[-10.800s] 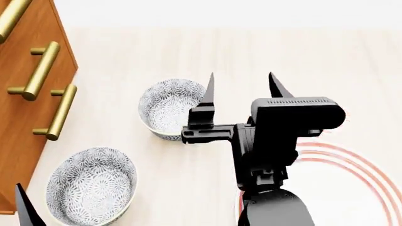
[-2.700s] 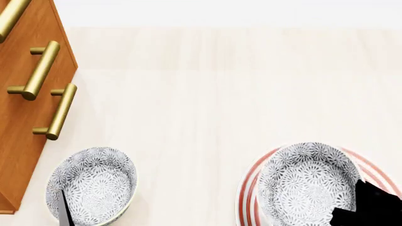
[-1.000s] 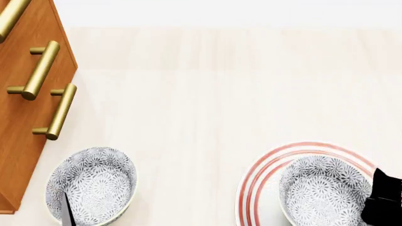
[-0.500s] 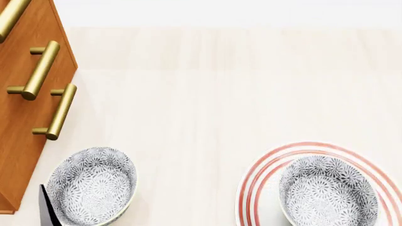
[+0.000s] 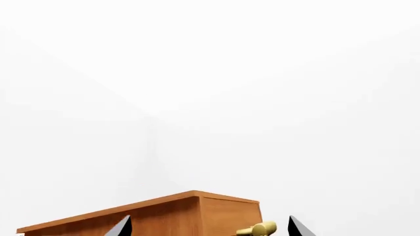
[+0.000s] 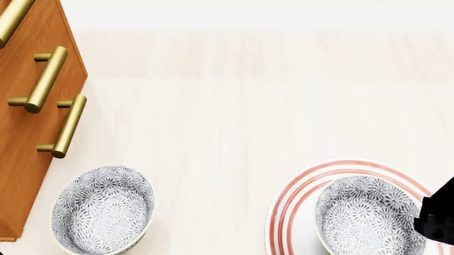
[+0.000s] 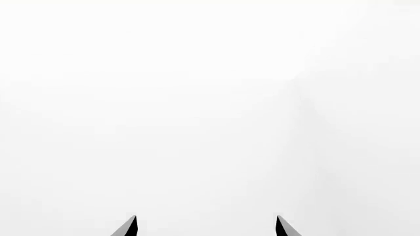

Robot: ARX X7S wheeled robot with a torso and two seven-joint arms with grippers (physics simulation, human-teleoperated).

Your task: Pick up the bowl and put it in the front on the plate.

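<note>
The bowl (image 6: 369,215), white with a grey-blue flower print, sits inside the plate (image 6: 298,191), a wide white plate with red rings, at the lower right of the head view. Nothing holds it. A black part of my right arm (image 6: 437,223) shows at the right edge, just beside the bowl's rim. My right gripper (image 7: 206,227) is open, its two tips wide apart against a blank white background. My left gripper (image 5: 208,228) is also open and empty, facing the wooden cabinet (image 5: 217,214); it does not show in the head view.
A second look-alike bowl (image 6: 103,210) stands on the pale wooden surface at the lower left, close to the brown cabinet (image 6: 21,138) with brass bar handles (image 6: 69,125). A brass handle (image 5: 257,229) shows between the left fingertips.
The left fingertip seen by the lower-left bowl has dropped out of the head view. A black part of the right arm has come back in at the right edge. Bowl and plate have not moved.
</note>
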